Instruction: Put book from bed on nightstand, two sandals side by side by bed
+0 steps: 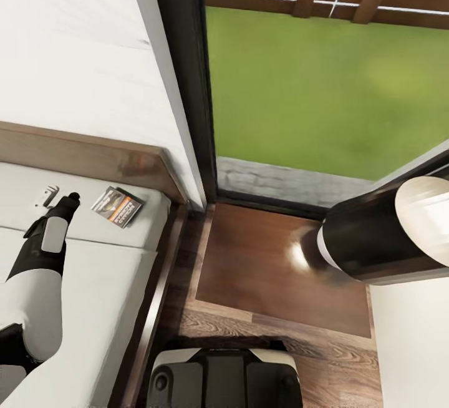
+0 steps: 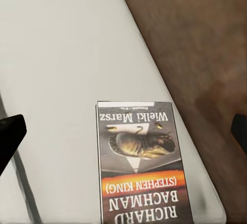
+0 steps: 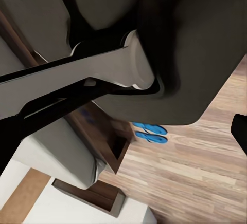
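The book point(image 1: 117, 206) lies flat on the bed's off-white mattress point(image 1: 93, 283), near the wooden headboard point(image 1: 93, 158) and the mattress's right edge. Its dark cover with an orange band shows close up in the left wrist view point(image 2: 140, 167). My left gripper point(image 1: 60, 197) hovers just left of the book, open, with its dark fingertips point(image 2: 10, 134) wide on either side and nothing held. The nightstand point(image 1: 268, 271), glossy dark brown, stands between the bed and the window. Two blue sandals point(image 3: 150, 132) lie together on the plank floor beside the bed frame. My right gripper point(image 3: 123, 136) is open and empty.
A tall dark-framed window point(image 1: 187, 83) beyond the nightstand shows grass and a slatted fence. My right forearm point(image 1: 374, 239) hangs over the nightstand's right side. My base point(image 1: 224, 377) stands on the wood floor close to the bed's side rail point(image 1: 153, 308).
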